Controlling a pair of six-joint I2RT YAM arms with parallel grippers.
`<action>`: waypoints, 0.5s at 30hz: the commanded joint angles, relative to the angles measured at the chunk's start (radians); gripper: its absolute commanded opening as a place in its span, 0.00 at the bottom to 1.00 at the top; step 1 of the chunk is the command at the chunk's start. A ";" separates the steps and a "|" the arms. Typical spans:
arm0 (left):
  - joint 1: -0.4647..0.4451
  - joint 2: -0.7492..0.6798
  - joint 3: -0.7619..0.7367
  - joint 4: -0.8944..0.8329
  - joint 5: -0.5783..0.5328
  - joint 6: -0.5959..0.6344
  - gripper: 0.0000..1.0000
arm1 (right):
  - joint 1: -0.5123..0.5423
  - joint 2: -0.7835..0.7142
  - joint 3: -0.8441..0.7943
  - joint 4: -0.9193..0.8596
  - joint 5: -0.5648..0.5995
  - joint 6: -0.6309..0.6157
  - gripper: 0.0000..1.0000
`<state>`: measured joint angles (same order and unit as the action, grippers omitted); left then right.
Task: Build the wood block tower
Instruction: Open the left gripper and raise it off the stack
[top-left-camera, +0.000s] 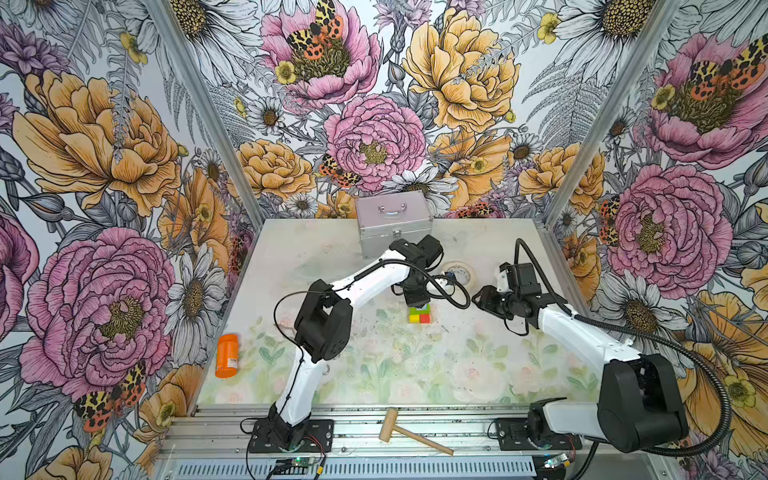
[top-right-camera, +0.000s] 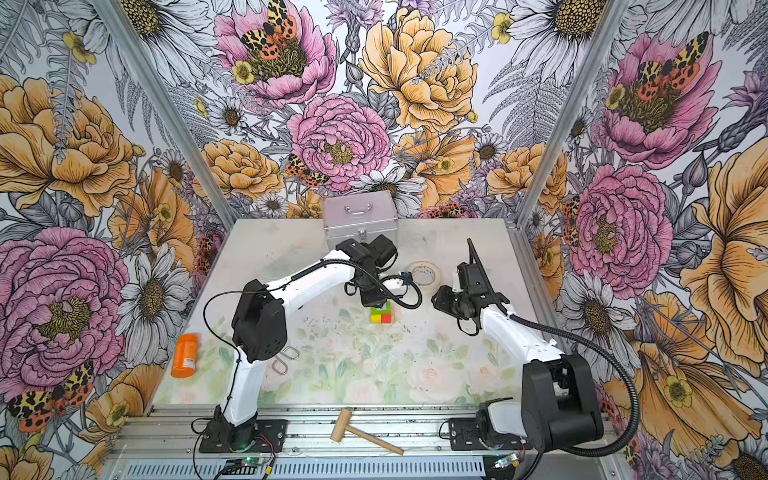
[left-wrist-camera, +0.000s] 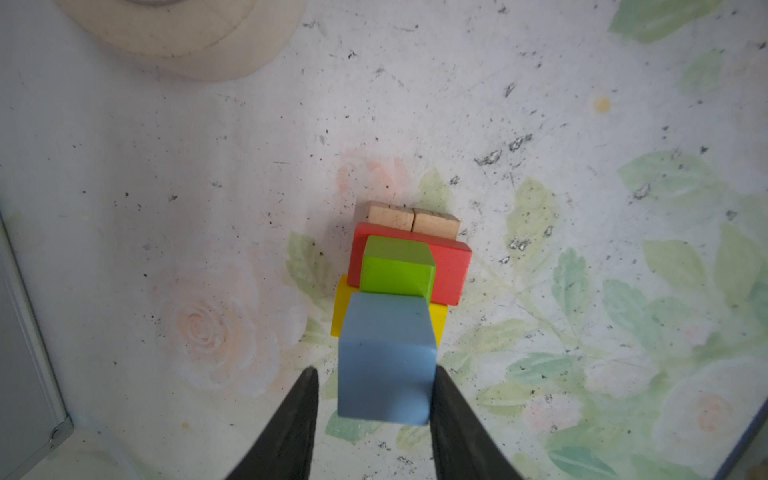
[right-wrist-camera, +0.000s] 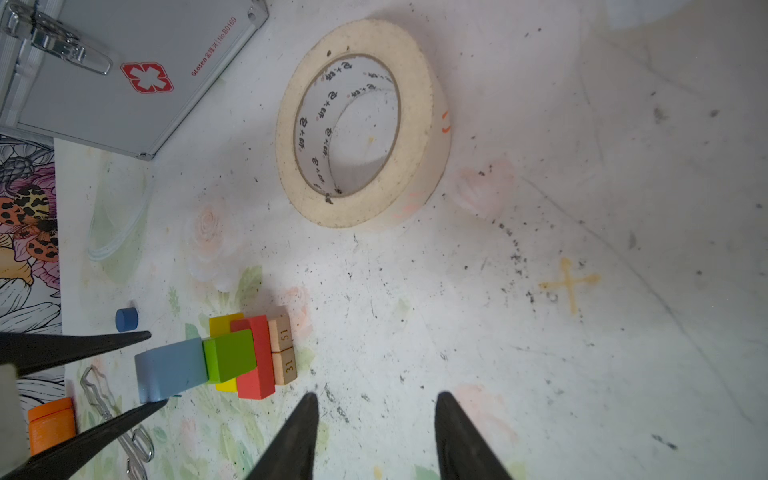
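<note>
The left gripper (left-wrist-camera: 376, 370) has its jaws parted astride the light blue cube (left-wrist-camera: 386, 395). One finger lies against a side of the cube, while the other stands clear, with worktop (top-left-camera: 374, 374) showing in the gap. The right gripper (right-wrist-camera: 377, 394) has its jaws moderately apart over bare worktop, with nothing between them.

By the left edge an orange bottle (top-left-camera: 227, 355) lies on its side, its long axis running front to back. The dark blue cylinder (right-wrist-camera: 126, 319) rests on the worktop, apart from the tower and to its left. Only the right wrist view shows it, too small to tell whether it stands or lies. A silver case (top-left-camera: 392, 224) sits at the back edge.

The tower (top-left-camera: 419, 314) stands near the middle of the worktop. At the bottom, two tan bars (right-wrist-camera: 284, 332) lie side by side, long axes left to right, with their stamped ends facing the right edge. The yellow bar (right-wrist-camera: 224, 324) on the left and the red bar (left-wrist-camera: 451, 270) on the right cross them front to back. Their square ends face the front edge in both top views. The green bar (left-wrist-camera: 397, 270) sits on these, and the cube on top covers much of it, so its long axis cannot be told. In both top views the left gripper hides the cube.

Right of the tower, toward the back, a tape roll (right-wrist-camera: 415, 104) lies flat, partly behind a cable in both top views.
</note>
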<state>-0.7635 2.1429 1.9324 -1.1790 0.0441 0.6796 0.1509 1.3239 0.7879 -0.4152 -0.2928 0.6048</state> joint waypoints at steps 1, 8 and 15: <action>0.000 -0.018 0.010 0.002 -0.001 -0.009 0.45 | -0.005 0.002 -0.009 0.005 -0.009 -0.001 0.47; -0.003 -0.035 0.005 0.002 0.004 -0.011 0.46 | -0.005 -0.007 -0.013 0.005 -0.012 0.001 0.47; -0.011 -0.056 -0.007 0.001 0.001 -0.012 0.46 | -0.005 -0.014 -0.014 0.005 -0.014 0.002 0.47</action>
<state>-0.7639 2.1376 1.9320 -1.1786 0.0441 0.6796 0.1509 1.3235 0.7815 -0.4149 -0.2932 0.6052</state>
